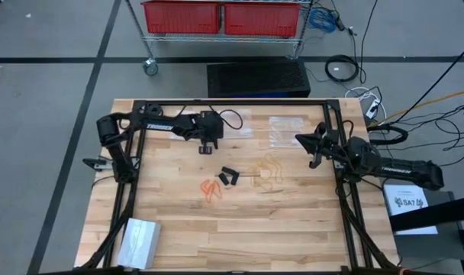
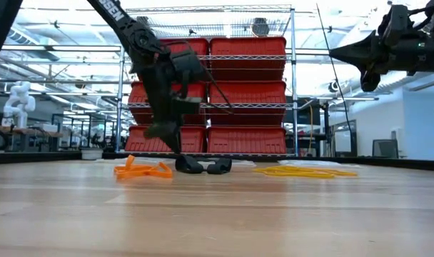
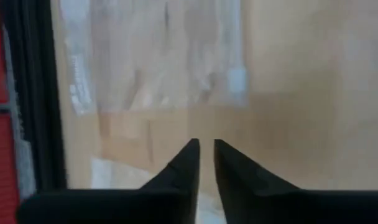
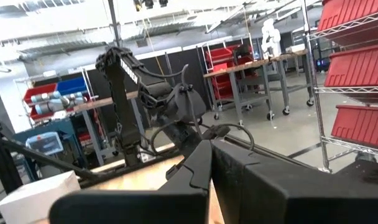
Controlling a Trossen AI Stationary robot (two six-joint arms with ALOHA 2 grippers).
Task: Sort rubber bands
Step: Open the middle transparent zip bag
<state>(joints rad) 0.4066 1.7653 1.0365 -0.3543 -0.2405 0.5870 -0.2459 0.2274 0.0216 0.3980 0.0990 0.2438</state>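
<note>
Three small clusters of rubber bands lie near the middle of the table point(image 1: 293, 229) in the high view: orange bands point(image 1: 211, 189), black bands point(image 1: 229, 177) just beside them, and tan bands point(image 1: 267, 173) to the right. The left claw point(image 1: 207, 147) hangs over the table's far part, near clear bags point(image 1: 281, 130) lying flat there, and apart from the bands. The right claw point(image 1: 314, 155) hangs right of the tan bands, not touching them. A pale box point(image 1: 139, 241) sits at the near left corner. In the low view the orange bands point(image 2: 142, 170), black bands point(image 2: 203, 166) and tan bands point(image 2: 303, 171) lie in a row on the table, with the left claw point(image 2: 162, 131) above the table behind them and the right claw point(image 2: 338, 52) raised high; red bins point(image 2: 245, 78) fill a rack behind. In the left wrist view the left claw point(image 3: 204, 148) shows its fingers point(image 3: 184, 163) slightly parted, with a narrow gap and nothing between them, over a clear bag point(image 3: 158, 56). In the right wrist view the right claw point(image 4: 211, 149) is clenched on nothing, and the left arm point(image 4: 152, 99) shows beyond it.
</note>
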